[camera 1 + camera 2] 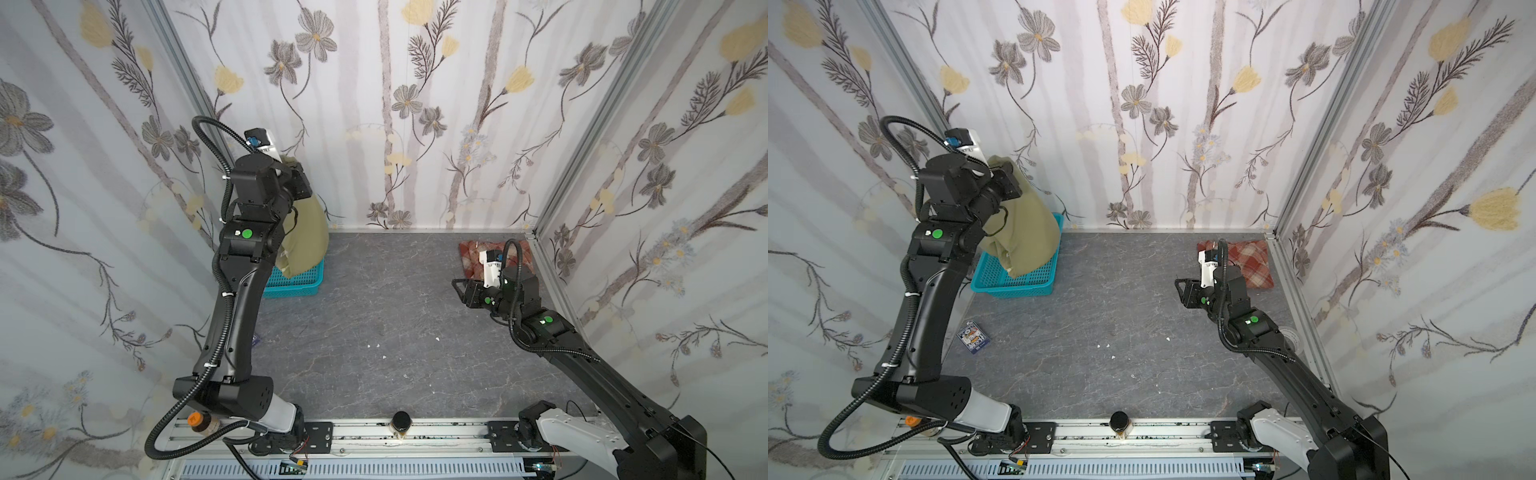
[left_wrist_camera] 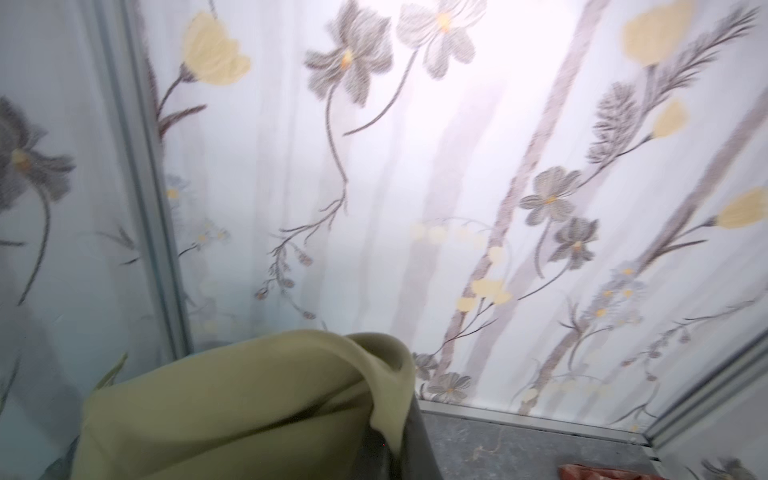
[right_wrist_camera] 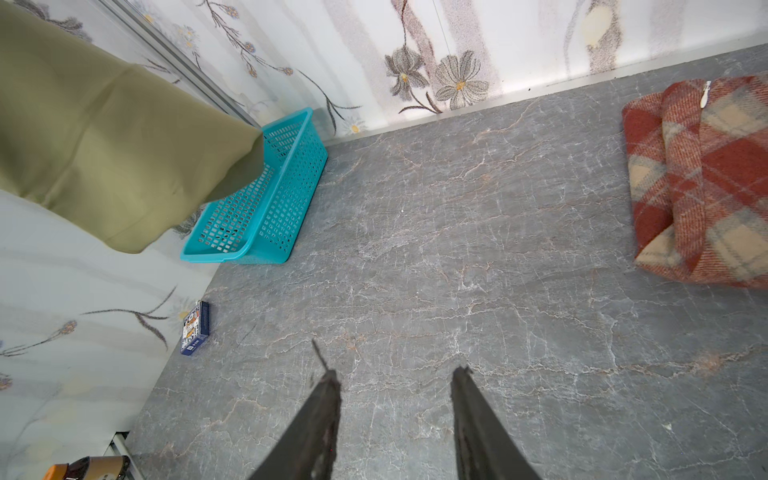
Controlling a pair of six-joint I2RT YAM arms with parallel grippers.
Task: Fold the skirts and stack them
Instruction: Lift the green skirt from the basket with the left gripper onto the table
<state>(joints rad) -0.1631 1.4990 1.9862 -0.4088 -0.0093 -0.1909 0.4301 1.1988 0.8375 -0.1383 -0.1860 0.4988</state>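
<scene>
1. The olive-green skirt (image 1: 1025, 232) hangs in the air in the left half of both top views. Its top is bunched at the left gripper (image 1: 1011, 178) and its lower edge dangles over the turquoise basket (image 1: 1017, 286).
2. The plaid skirt (image 1: 1252, 259) lies folded on the grey stone-patterned table (image 1: 1121, 311) in the far right corner, close to both walls. It is well apart from the olive-green skirt. In the right wrist view its white zipper pull shows at the fold nearest the back wall.
3. The turquoise basket stands against the left wall at the far left corner of the table. The hanging cloth covers part of its inside in both top views.
4. A small blue card box (image 1: 973, 336) lies on the table near the left wall, nearer the camera than the basket. A dark-lidded jar (image 1: 1120, 423) stands on the front rail, low in the middle of the frame.
5. The left arm hides much of the olive-green skirt in a top view (image 1: 305, 237).
6. The left gripper is closed on the olive-green skirt. In the left wrist view the cloth drapes over one dark finger (image 2: 415, 440).
7. The right gripper (image 3: 395, 374) hangs over bare table just beside the plaid skirt. Its fingers (image 3: 324, 407) are partly spread, with nothing between them and touching nothing.
</scene>
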